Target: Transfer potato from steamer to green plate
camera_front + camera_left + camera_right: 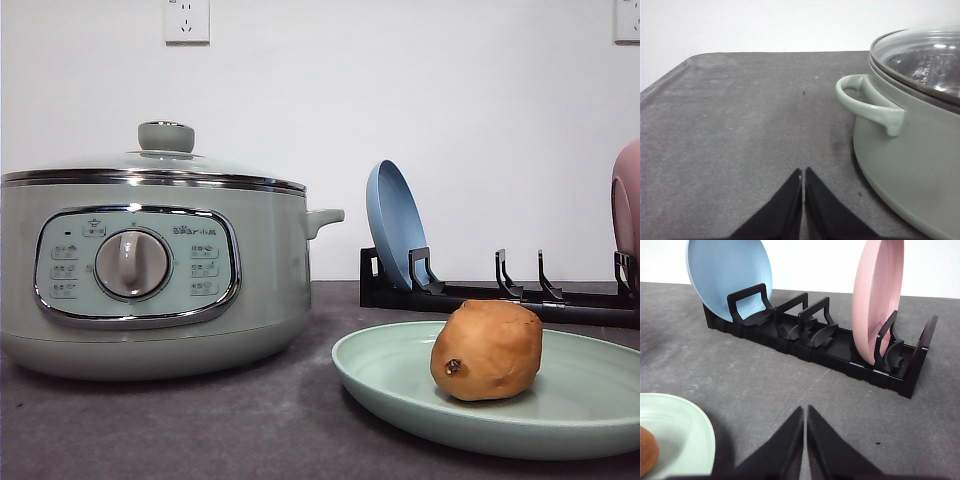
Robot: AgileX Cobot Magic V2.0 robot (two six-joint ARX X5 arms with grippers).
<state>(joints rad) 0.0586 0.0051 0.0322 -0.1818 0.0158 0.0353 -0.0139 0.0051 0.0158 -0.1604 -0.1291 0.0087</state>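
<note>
Orange-brown potato (487, 351) sits on green plate (400, 395); both arms' fingers (790, 200) closed, empty.

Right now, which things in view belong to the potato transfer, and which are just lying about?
Job:
potato, resting on the green plate
steamer, lid on

Lying about:
black dish rack
blue plate, upright in the rack
pink dish, upright in the rack
</note>
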